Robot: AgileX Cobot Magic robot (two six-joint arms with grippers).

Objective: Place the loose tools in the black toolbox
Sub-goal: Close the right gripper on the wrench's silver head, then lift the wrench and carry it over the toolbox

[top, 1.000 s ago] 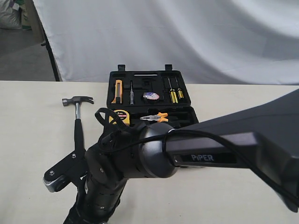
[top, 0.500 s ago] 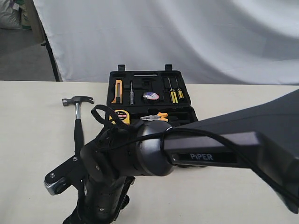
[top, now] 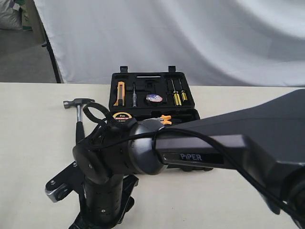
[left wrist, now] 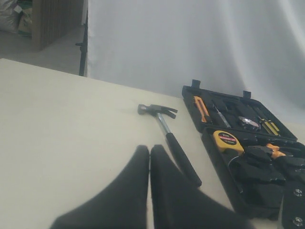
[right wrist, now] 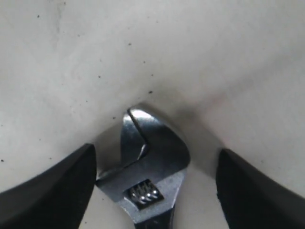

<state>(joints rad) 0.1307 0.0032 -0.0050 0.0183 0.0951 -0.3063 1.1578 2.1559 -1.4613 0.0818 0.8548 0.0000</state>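
The silver head of the adjustable wrench [right wrist: 150, 167] lies on the table between the spread fingers of my right gripper [right wrist: 156, 157], which is open and touches neither side of it; its black handle is hidden. My right arm [top: 114, 162] reaches across to the near left and blocks the wrench in the exterior view. The claw hammer [top: 79, 119] [left wrist: 169, 136] lies left of the black toolbox [top: 114, 78] [left wrist: 206, 139]. The small tape roll [top: 154, 98] [left wrist: 248, 122] sits inside the box's far half. My left gripper [left wrist: 149, 150] is shut and holds nothing, short of the hammer handle.
A yellow tape measure [top: 122, 116] [left wrist: 228, 139] and orange-handled pliers [top: 165, 118] sit in the toolbox's near half. Screwdrivers [top: 177, 95] and an orange knife [top: 119, 93] fill the far half. A white backdrop hangs behind the table.
My right arm's wrist has shifted left and now covers more of the pliers and the toolbox's near half. Its gripper end has kept about the same height over the table. The hammer has not moved.
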